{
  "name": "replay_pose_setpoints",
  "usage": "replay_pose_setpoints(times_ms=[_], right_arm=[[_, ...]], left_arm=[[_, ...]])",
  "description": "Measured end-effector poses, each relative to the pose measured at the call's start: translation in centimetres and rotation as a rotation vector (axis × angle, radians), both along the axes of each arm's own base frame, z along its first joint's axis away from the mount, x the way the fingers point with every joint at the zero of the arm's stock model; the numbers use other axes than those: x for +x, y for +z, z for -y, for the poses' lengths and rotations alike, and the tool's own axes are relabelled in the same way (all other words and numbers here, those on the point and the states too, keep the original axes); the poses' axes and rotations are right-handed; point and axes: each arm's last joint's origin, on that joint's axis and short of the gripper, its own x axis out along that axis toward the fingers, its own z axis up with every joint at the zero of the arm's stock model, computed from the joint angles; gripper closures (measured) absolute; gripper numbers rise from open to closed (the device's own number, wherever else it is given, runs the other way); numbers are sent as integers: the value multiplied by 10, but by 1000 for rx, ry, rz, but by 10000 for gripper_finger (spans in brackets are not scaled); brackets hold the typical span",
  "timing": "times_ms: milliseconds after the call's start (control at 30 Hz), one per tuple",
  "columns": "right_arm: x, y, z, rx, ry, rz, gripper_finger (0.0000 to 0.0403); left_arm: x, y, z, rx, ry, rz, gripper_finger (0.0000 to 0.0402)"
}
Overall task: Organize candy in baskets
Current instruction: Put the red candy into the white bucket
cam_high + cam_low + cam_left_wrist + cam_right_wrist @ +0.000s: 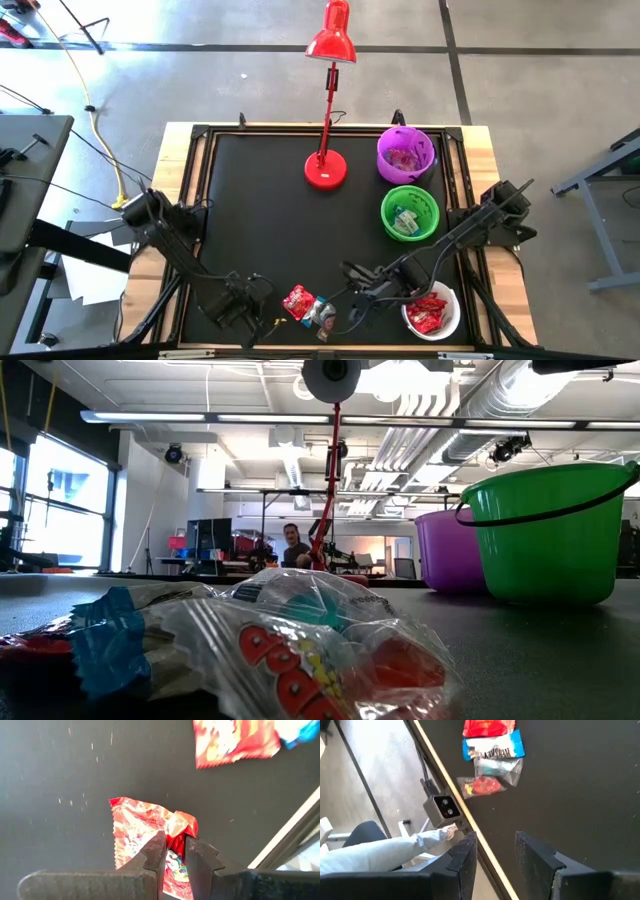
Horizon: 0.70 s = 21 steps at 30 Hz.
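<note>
At the bottom of the high view, left of centre, the left gripper [262, 318] sits low over the black table mat [260, 210]; its wrist view shows the narrow jaws pinched on a crinkled red candy wrapper [150, 832]. Just right of it, a small heap of wrapped candy [310, 306] lies at the bottom centre: a red packet, a blue-and-white one and a clear wrapper. The right gripper [352, 303], immediately right of that heap, has its fingers [462, 857] spread apart with nothing between them. The white round basket [432, 312] at the lower right holds red sweets. The green round basket [410, 213] and, above it, the purple round basket [405, 154] stand on the right side, each holding a few wrappers. A red desk lamp [327, 168] stands at the upper centre.
</note>
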Motion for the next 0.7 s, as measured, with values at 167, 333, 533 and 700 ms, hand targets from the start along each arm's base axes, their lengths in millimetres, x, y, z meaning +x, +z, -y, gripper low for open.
replay_pose_setpoints(times_ms=[167,333,533,700], right_arm=[[4,0,6,-49,-53,30,274],[5,2,8,-31,-78,35,274],[-2,18,14,-44,-97,83,274],[-6,34,20,-100,-164,186,274]], left_arm=[[7,22,-16,10,-4,93,352],[14,48,-37,1,16,191,352],[25,78,-57,-20,5,371,351],[39,102,-63,-30,-50,592,351]])
